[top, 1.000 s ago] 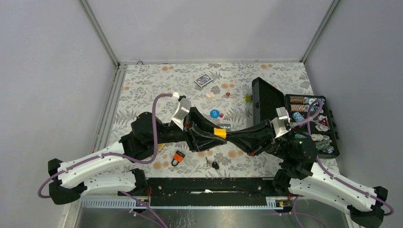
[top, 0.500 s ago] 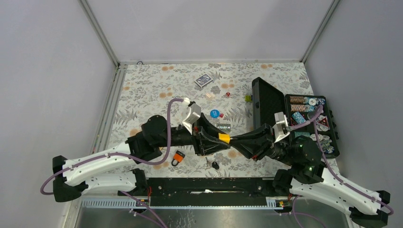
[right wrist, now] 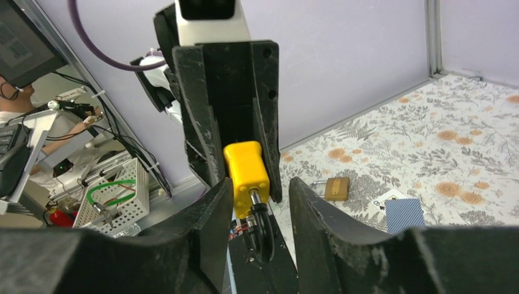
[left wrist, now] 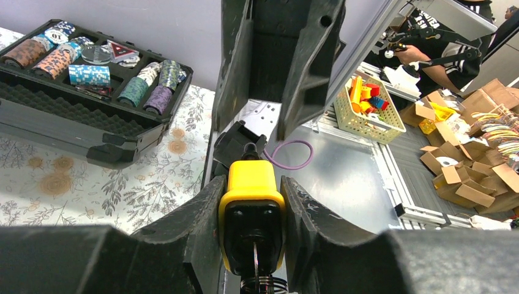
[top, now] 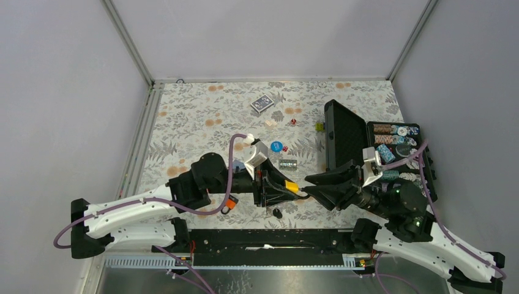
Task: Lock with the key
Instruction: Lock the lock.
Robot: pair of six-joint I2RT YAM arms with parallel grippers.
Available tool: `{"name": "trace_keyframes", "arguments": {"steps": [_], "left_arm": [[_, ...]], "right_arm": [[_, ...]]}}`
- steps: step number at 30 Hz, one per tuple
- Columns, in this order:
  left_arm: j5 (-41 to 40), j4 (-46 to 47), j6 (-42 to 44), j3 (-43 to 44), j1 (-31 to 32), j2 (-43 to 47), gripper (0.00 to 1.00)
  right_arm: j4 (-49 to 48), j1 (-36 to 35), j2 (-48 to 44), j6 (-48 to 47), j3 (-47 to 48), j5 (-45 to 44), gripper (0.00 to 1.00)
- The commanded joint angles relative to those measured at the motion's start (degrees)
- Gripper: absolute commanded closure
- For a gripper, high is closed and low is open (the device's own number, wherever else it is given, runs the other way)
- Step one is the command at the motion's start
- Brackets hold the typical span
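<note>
Left arm (top: 122, 211) and right arm (top: 428, 251) had white shells toward 7 and 5 o'clock, black joints beyond, looping purple cables (top: 231, 168), white wrist cameras (top: 252, 156), and matte black wedge-shaped fingers (left wrist: 196, 226).

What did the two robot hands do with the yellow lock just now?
The right gripper opened, letting go of the shackle end of the yellow padlock, and backed away to the right. The left gripper carried the padlock closer to the arms' bases and a little to the right, keeping its grip. The black poker chip case and the blue card deck did not move.
</note>
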State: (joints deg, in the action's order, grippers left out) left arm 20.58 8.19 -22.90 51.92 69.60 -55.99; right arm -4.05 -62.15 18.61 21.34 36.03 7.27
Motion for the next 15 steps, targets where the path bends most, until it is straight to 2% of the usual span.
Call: {"name": "trace_keyframes", "arguments": {"steps": [1,6,15], "left_arm": [[0.39,4.0,0.57,0.73,0.27,1.29,1.0],[0.11,5.82,0.0,0.11,0.27,2.65,1.0],[-0.52,10.0,-1.45,-1.3,0.18,5.8,1.0]], "right_arm": [[2.64,-0.32,-1.59,-1.88,3.84,-1.02,0.53],[6.13,-0.34,-1.79,-1.85,4.32,2.17,0.53],[6.13,-0.34,-1.13,-1.33,3.81,5.78,0.54]]}}
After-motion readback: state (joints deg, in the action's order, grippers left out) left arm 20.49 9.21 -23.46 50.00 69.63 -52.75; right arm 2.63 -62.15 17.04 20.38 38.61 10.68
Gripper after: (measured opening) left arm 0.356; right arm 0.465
